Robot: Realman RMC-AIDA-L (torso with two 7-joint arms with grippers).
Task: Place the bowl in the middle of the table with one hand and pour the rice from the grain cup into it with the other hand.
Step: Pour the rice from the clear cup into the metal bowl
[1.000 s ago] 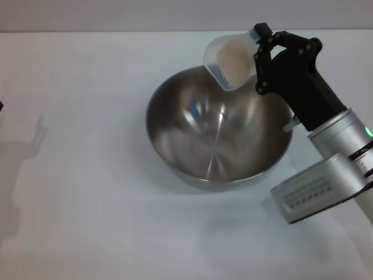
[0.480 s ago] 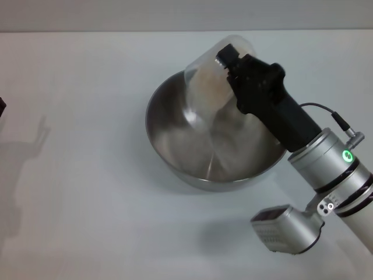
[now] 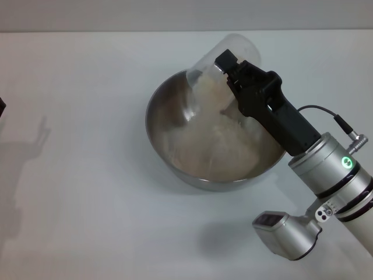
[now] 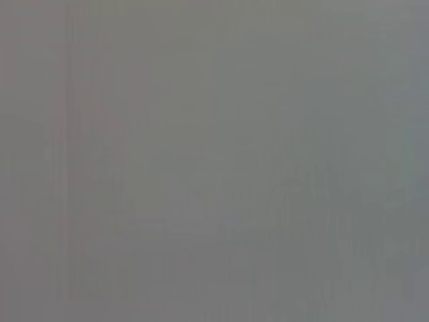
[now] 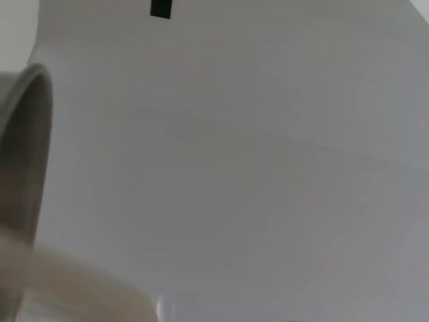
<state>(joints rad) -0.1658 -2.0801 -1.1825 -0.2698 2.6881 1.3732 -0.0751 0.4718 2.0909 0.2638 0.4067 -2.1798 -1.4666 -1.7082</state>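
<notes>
Pouring rice (image 3: 213,143) from tipped grain cup (image 3: 218,67) into bowl (image 3: 163,111).

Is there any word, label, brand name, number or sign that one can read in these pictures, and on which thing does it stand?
None can be read.
The bowl, the tipped grain cup and the table carry no print.
The right gripper and its arm show only a green light, no letters.
The left wrist view is plain grey; the right wrist view shows no text.
</notes>
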